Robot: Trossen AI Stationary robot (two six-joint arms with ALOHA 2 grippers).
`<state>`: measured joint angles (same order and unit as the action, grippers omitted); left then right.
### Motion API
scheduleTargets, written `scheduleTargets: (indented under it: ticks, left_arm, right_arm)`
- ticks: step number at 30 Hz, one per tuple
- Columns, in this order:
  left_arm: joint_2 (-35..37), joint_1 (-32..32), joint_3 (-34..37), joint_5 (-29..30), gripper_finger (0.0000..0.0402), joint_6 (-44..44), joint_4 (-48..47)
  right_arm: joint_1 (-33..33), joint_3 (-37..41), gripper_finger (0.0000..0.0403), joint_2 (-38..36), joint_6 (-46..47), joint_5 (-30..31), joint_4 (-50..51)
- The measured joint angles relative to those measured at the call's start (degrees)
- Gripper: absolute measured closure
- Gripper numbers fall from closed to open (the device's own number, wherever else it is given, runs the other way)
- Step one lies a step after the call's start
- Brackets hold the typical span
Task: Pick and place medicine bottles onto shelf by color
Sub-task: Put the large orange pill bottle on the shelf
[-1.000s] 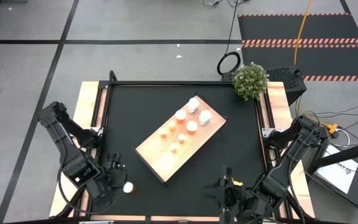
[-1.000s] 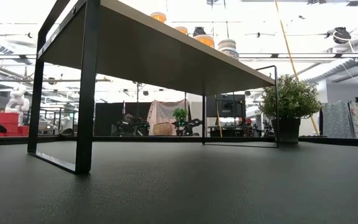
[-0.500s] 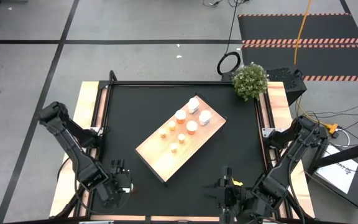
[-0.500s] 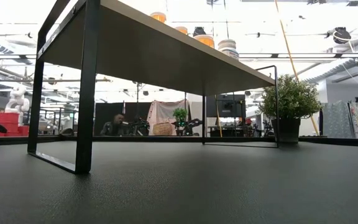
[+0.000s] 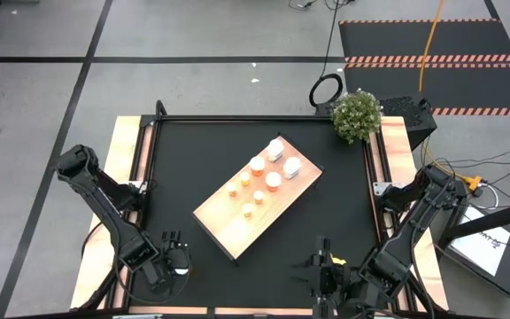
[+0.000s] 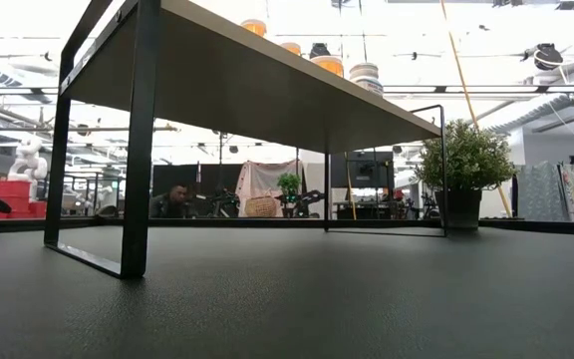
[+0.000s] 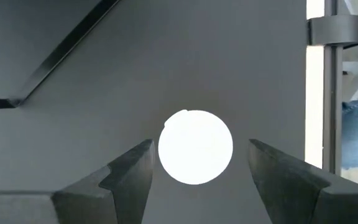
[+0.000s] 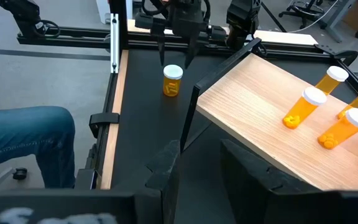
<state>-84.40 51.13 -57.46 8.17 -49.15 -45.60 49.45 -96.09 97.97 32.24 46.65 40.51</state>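
An orange medicine bottle with a white cap (image 8: pixel 173 82) stands upright on its base on the black mat near the table's near left corner. My left gripper (image 7: pixel 201 146) points down over it, open. One finger stands on each side of the cap (image 7: pixel 195 155), with mat showing in both gaps. The shelf (image 5: pixel 255 199), a pale wood board on black legs, lies slantwise mid-table. It carries several bottles: white ones (image 5: pixel 283 158) at its far end, orange ones (image 5: pixel 246 195) nearer. My right gripper (image 8: pixel 197 165) waits open near the near edge, holding nothing.
A potted plant (image 5: pixel 357 115) stands at the table's far right corner. Black frame rails (image 8: pixel 112 37) and wood strips line the table's sides. A person's jeans-clad leg (image 8: pixel 23 134) is just off the table's near side. Bare mat lies between the shelf and the near edge.
My left gripper has come down over the standing orange bottle. In the high view the bottle's cap showed beside the gripper and is now mostly covered by it. The finger gap has stayed the same.
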Motion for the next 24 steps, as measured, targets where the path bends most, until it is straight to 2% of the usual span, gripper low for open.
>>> scheduleTargets:
  ticks: [10,24]
  left_arm:
    - [0.0,0.0,3.6,0.82,0.0144,-0.11,3.07]
    - [-1.14,1.19,3.59,0.87,0.0144,0.34,4.83]
  right_arm:
    - [-0.01,0.0,0.0297,0.0,0.03,0.0,0.0]
    - [-0.02,0.0,0.0297,0.0,0.05,0.0,0.0]
